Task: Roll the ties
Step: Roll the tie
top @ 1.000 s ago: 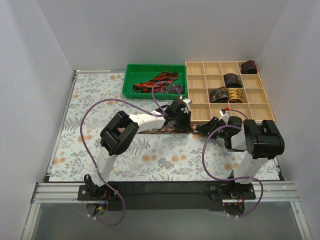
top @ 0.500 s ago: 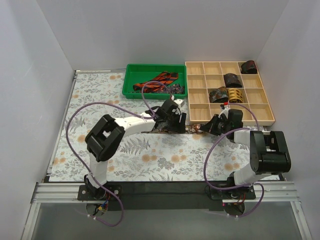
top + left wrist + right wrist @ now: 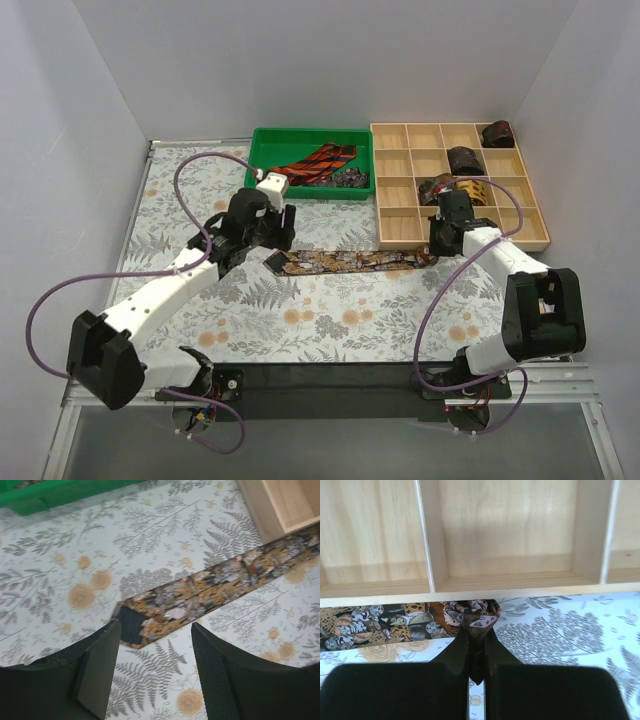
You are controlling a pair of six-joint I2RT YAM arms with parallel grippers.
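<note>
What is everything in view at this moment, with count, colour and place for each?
table covering: one, floral, over the tabletop
bin: one, green, far centre
tray: one, pale wood with compartments, far right
flat tie: one, dark with brown-gold mottling, stretched on the table covering in front of the tray
rolled ties: four, three dark and one gold, in separate tray compartments
loose ties: at least two, red-black striped and dark, in the bin
cables: purple, along both arms
left claw: open, over the flat tie's pointed end
right claw: shut on its other end
</note>
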